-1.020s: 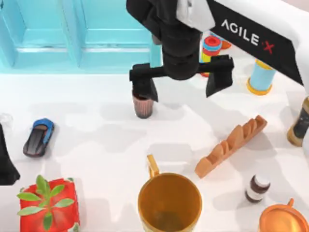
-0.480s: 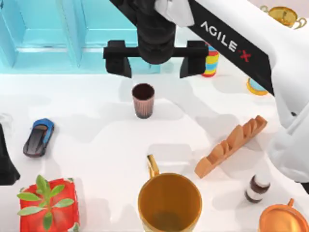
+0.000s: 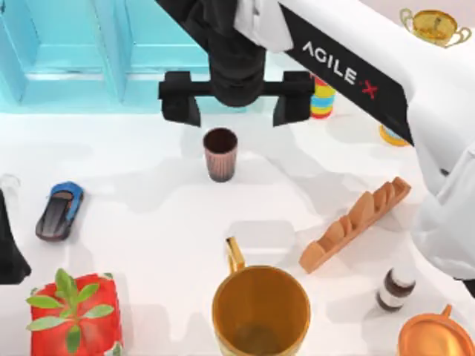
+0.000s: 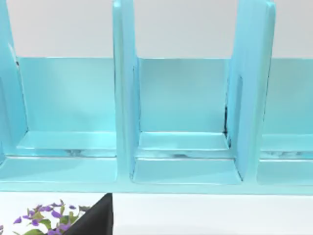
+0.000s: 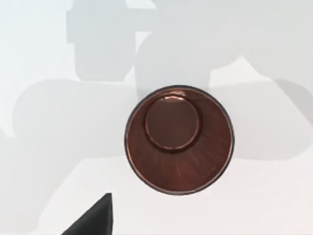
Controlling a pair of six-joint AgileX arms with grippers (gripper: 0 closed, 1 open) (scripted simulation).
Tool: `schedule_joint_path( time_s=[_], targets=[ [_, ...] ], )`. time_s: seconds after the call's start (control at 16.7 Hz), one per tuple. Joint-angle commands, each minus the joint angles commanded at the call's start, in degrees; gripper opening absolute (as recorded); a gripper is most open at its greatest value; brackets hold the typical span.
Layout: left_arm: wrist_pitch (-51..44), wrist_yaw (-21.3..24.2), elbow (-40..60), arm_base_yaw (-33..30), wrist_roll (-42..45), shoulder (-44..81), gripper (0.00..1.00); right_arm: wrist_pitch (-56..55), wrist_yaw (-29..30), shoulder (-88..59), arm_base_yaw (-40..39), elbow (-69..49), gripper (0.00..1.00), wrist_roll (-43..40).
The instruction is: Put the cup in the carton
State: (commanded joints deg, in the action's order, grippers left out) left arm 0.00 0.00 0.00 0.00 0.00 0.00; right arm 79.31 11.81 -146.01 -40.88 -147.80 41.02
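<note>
The cup (image 3: 220, 153), a ribbed reddish-brown tumbler, stands upright on the white table just in front of the carton (image 3: 74, 70), a large light-blue box with dividers at the back left. My right gripper (image 3: 236, 99) hovers open above and slightly behind the cup, its fingers spread wide to either side and touching nothing. In the right wrist view I look straight down into the cup (image 5: 179, 140). The carton's compartments (image 4: 183, 142) face the left wrist camera. My left arm (image 3: 9, 245) is parked at the table's left edge.
A big orange-yellow mug (image 3: 260, 308) stands at the front centre, a brown ridged rack (image 3: 356, 221) to the right, and a small bottle (image 3: 395, 288) nearby. A toy car (image 3: 59, 210) and a red cube with a plant (image 3: 74, 315) lie on the left. Stacked rings (image 3: 323, 98) and a gold trophy (image 3: 434, 24) sit at the back right.
My right gripper has swung left and back from beside the cup and turned level, uncovering the cup's mouth. The cup has stayed in place.
</note>
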Motion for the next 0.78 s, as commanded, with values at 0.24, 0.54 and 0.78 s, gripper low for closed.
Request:
schedule_joint_path(
  time_s=[0.24,0.54,0.78],
  targets=[
    [0.0,0.0,0.0,0.0,0.0,0.0,1.0,-11.1,-0.2,-1.3,0.9,8.6,1.0,-0.9],
    [0.0,0.0,0.0,0.0,0.0,0.0,1.0,-16.0,-0.3,-2.2,1.5,13.3,1.0,-1.4],
    [0.0,0.0,0.0,0.0,0.0,0.0,1.0,-16.0,-0.3,-2.2,1.5,13.3,0.85,-1.4]
  ],
)
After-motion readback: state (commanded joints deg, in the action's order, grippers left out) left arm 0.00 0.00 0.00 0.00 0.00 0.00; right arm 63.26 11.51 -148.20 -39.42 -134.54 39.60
